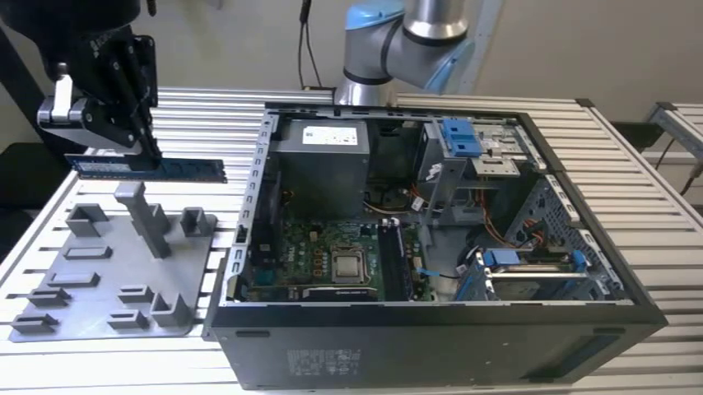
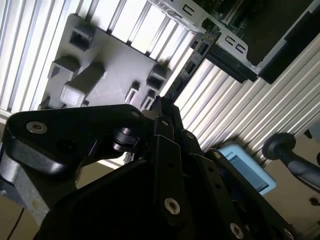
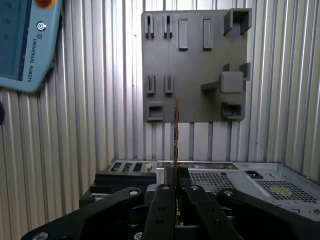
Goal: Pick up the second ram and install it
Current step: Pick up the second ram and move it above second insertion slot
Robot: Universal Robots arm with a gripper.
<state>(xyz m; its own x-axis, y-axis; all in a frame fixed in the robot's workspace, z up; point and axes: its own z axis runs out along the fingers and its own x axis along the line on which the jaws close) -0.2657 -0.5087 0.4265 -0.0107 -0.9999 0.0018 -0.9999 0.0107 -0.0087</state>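
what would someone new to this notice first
The big open computer case dominates the middle of the exterior view, its motherboard exposed. At that view's upper left the gripper holds the second ram, a blue strip, level in the air above the grey fixture plate.

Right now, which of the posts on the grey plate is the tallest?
The narrow column near the middle of the grey plate. It rises far above the low blocks around it, toward the second ram held by the end effector.
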